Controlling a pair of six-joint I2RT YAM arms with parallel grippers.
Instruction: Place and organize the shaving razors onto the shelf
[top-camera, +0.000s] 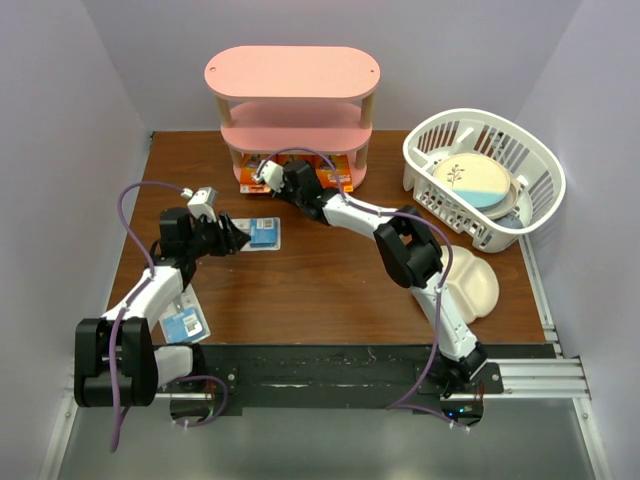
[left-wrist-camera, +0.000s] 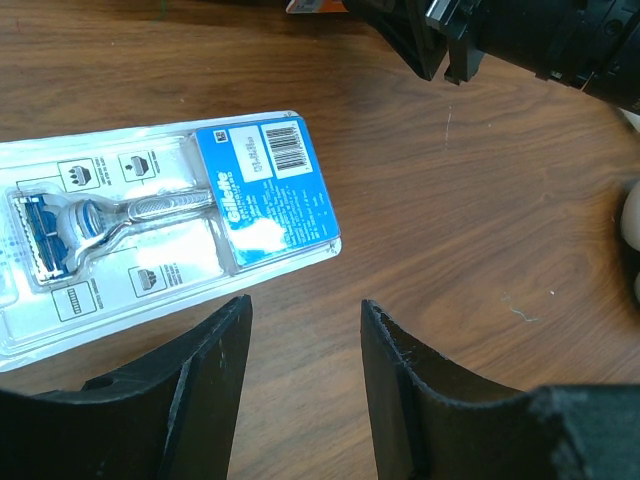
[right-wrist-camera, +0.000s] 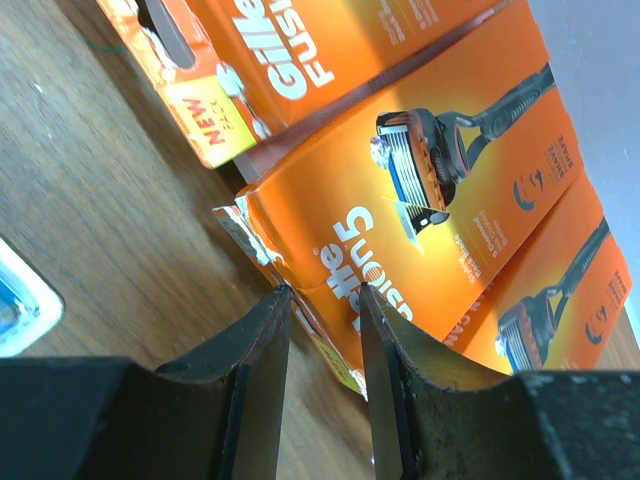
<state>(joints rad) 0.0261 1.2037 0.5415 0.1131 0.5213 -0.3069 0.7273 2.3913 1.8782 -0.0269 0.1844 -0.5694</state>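
Right wrist view, right claw (right-wrist-camera: 322, 302) outstretched, apparently pinching orange pack (right-wrist-camera: 450, 215), left claw (left-wrist-camera: 305, 305) spread.

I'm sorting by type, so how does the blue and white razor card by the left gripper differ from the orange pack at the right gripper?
The blister card is clear with a blue label, showing the real razor; the orange pack is opaque, showing only a picture. The blister card lies flat on the table, ahead of the open left gripper; the orange pack has its corner pinched by the right gripper. Both are Gillette.
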